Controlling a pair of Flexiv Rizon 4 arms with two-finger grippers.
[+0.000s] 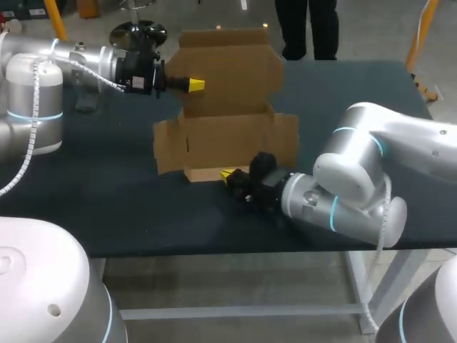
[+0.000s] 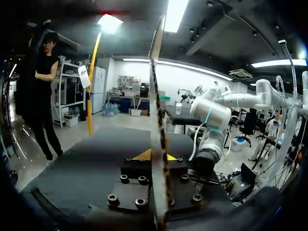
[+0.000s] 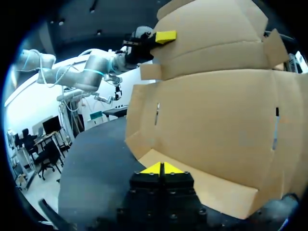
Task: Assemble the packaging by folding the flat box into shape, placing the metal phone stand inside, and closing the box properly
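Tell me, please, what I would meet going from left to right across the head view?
left arm → left gripper → box → right arm. The right gripper overlaps the box, so it is left out.

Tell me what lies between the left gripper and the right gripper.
Only the cardboard box, standing upright: the left gripper grips its upper panel, the right gripper is at its bottom flap. The head view shows it.

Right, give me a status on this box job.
Done: little; the cardboard box stands partly raised, its side flaps unfolded. In hand: the left claw is clamped on the top flap, holding it upright, while the shut right claw sits at the bottom front flap. Left: folding the walls, putting the phone stand in, closing the lid.
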